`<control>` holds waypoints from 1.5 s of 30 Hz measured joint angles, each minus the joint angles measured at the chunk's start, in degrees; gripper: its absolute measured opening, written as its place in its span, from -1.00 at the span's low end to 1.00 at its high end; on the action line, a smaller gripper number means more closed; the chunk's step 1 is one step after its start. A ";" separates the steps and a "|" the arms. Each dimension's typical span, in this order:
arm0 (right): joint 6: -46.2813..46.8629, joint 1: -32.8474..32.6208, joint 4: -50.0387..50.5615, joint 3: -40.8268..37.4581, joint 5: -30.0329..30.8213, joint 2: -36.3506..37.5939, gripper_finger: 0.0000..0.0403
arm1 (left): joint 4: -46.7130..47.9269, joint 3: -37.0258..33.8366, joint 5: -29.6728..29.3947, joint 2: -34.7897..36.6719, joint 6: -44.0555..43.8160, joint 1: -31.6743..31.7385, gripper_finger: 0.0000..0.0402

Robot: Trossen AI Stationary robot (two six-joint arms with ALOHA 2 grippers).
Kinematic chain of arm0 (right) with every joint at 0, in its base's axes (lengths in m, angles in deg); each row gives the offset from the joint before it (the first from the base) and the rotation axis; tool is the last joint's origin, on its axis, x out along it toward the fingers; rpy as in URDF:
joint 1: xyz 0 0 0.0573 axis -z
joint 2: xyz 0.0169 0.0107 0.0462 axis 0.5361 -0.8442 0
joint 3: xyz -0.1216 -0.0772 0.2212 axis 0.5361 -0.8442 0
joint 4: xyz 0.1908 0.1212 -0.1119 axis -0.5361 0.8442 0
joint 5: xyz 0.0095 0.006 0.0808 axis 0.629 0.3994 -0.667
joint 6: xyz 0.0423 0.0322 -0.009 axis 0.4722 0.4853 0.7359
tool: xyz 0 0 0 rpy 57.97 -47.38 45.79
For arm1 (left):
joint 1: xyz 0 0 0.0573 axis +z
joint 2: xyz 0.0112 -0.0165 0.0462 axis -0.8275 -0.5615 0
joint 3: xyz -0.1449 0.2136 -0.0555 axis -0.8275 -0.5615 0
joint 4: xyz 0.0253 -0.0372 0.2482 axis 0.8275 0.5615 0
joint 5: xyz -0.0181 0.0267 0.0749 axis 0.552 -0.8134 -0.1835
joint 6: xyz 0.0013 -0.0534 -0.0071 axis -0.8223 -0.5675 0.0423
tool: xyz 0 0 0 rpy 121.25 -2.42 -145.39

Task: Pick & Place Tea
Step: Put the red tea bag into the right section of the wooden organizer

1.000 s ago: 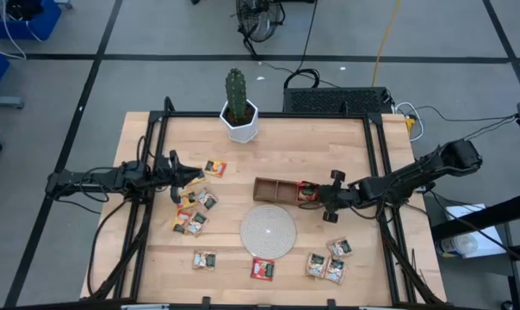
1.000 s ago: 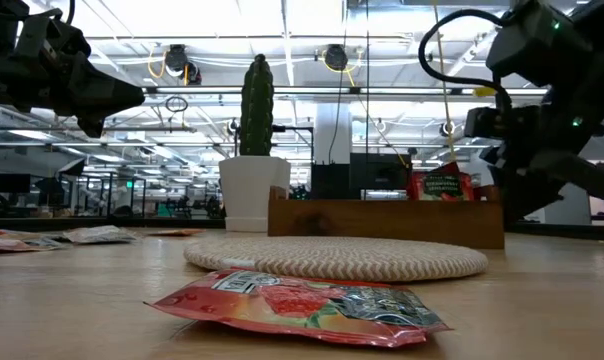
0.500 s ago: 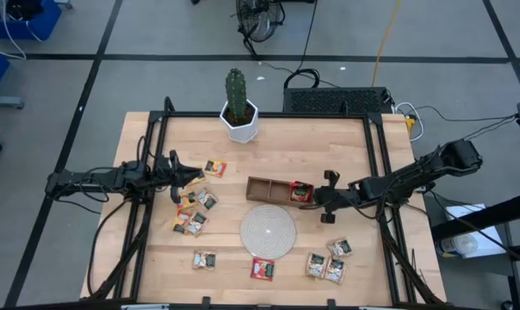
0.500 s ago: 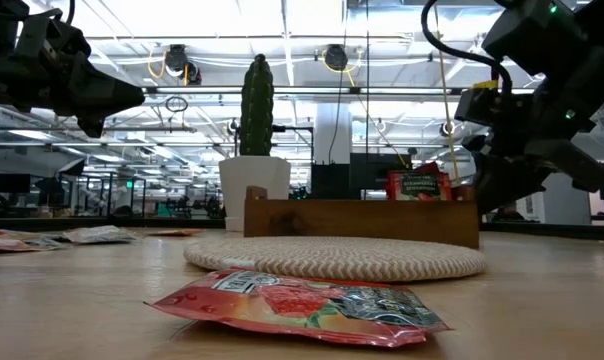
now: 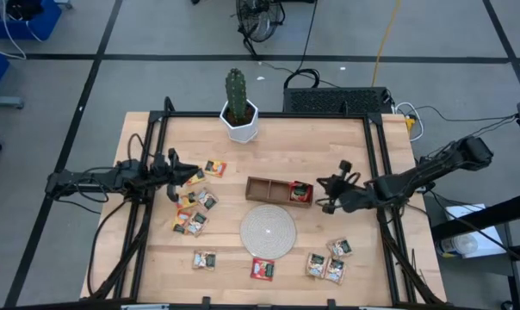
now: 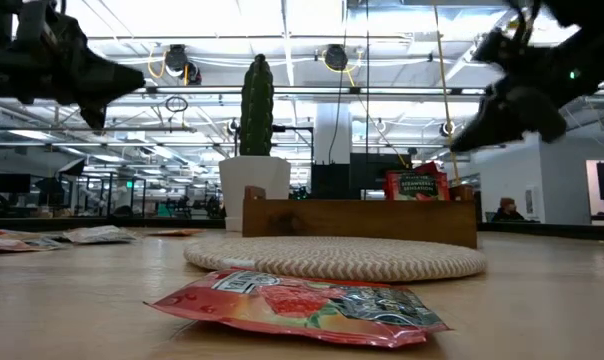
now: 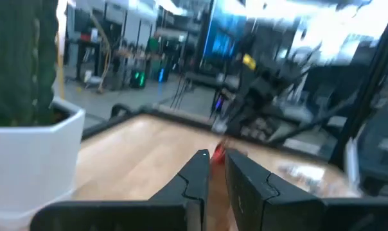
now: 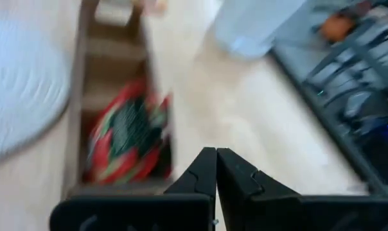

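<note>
I count one red sachet (image 5: 301, 191) standing in the end compartment of the wooden tray (image 5: 264, 187) nearest the right arm; the other two compartments appear empty. On the worktop (image 5: 286, 146) near the left arm I count about six sachets: one (image 5: 214, 168) apart, and a cluster (image 5: 194, 211) whose exact number I cannot confirm. Along the near edge lie one sachet (image 5: 205, 258), one red sachet (image 5: 262, 269) just beside the woven disc (image 5: 268, 231), and three more (image 5: 329, 261) on the right. The right hand (image 5: 329, 191) hovers just beside the tray's loaded end, fingers pressed together, gripping nothing. The left hand (image 5: 191, 176) is raised above the worktop near the sachet cluster; its fingers (image 7: 197, 176) stand nearly together, and I see nothing between them. One potted cactus (image 5: 237, 105) stands at the far edge.
</note>
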 joint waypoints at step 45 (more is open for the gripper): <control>-32.87 1.91 -66.41 -26.40 5.13 10.19 -0.16 | -5.62 47.12 2.02 -92.13 -15.45 -30.75 0.18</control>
